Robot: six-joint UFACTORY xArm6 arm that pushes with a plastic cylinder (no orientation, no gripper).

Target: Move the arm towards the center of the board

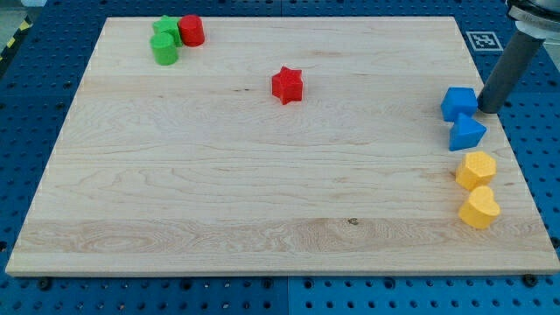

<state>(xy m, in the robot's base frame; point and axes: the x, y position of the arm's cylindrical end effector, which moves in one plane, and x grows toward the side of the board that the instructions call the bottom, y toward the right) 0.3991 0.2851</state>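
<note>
Rod (510, 68) at board's (262, 175) right edge, long axis nearly upright, leaning toward view's top right; my tip (488, 110) points down, just right of blue cube (458, 103). No fingers on rod, nothing clamped.
Nearest: yellow heart (479, 208), yellow hexagonal block (476, 169) touching above it.
Then blue triangular block (467, 134), touching cube.
Mid-board: red star (287, 85).
Far left: green cylinder (164, 48), green star (167, 29), red cylinder (192, 31), clustered.

We count two green plastic blocks (164, 40), two red (192, 31), two blue (458, 103), two yellow (476, 169) (eight total), one wooden board (262, 175).
</note>
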